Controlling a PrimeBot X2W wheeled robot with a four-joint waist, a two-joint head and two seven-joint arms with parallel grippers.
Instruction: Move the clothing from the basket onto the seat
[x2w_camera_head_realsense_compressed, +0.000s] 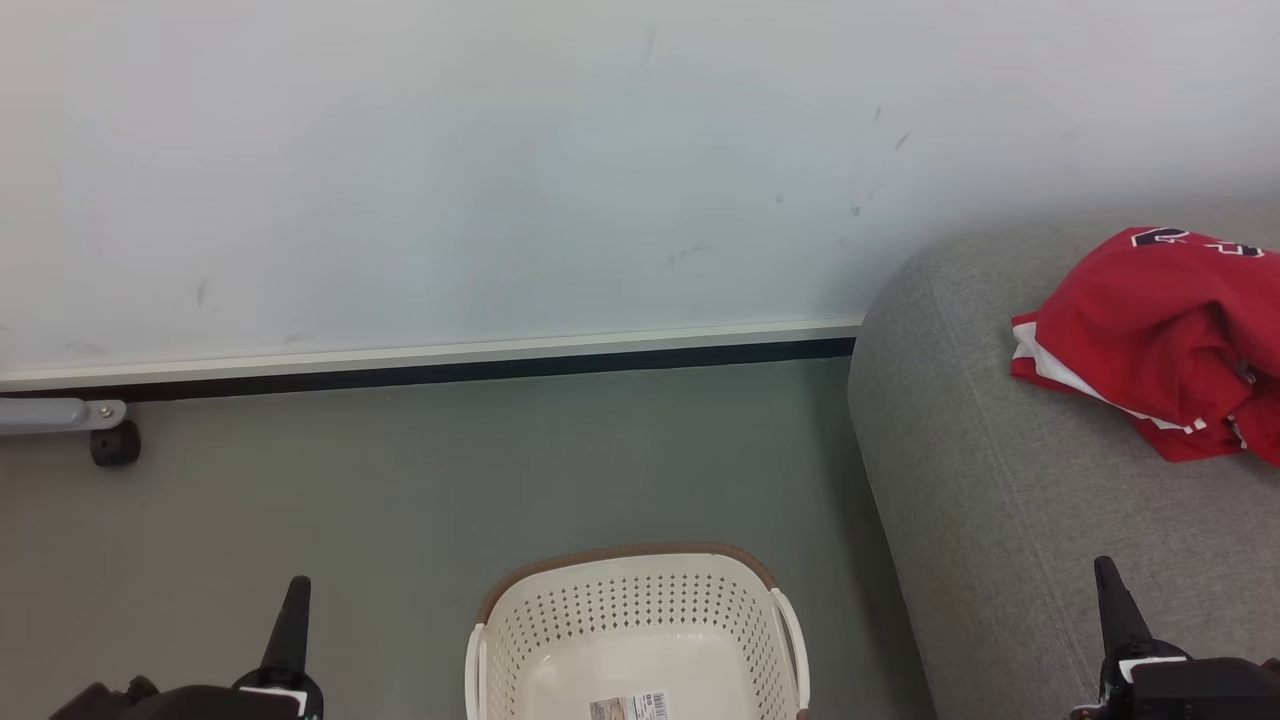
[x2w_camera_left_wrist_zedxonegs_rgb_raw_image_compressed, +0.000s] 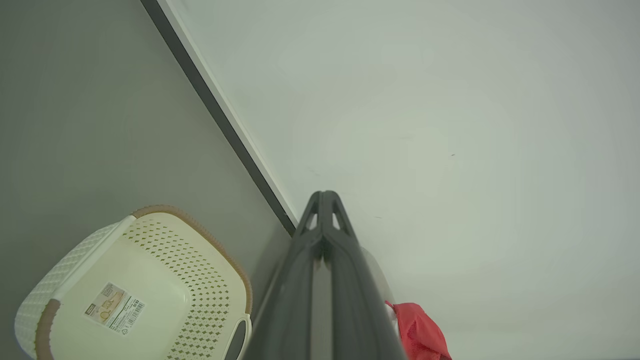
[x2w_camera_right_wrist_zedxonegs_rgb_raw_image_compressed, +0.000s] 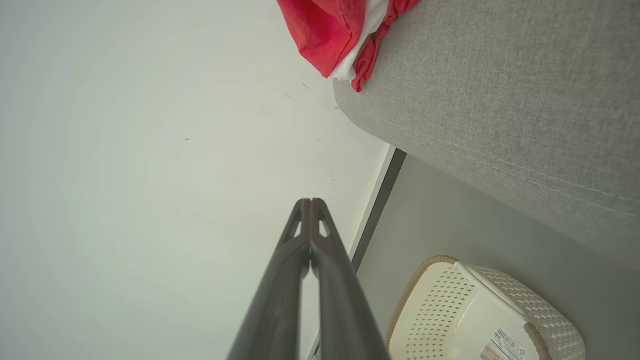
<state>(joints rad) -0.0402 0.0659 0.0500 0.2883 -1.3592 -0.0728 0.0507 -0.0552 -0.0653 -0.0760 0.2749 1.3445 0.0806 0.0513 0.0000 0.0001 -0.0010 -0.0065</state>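
The clothing (x2w_camera_head_realsense_compressed: 1150, 340) lies bunched on the seat (x2w_camera_head_realsense_compressed: 980, 480), and the basket (x2w_camera_head_realsense_compressed: 640, 610) on the floor (x2w_camera_head_realsense_compressed: 400, 480) holds nothing but a label (x2w_camera_head_realsense_compressed: 628, 708), so I judge the job done. My left pincer (x2w_camera_left_wrist_zedxonegs_rgb_raw_image_compressed: 325, 200) and right pincer (x2w_camera_right_wrist_zedxonegs_rgb_raw_image_compressed: 310, 205) are both pressed together on nothing; I'd park them low, clear of the basket.

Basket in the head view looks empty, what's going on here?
The basket sits on the floor with no clothing in it, just a sticker on its bottom. The red and white clothing lies crumpled on the grey sofa to the robot's right. The left gripper and right gripper are both shut on nothing and touch neither basket nor clothing. As things lie, the move looks done.
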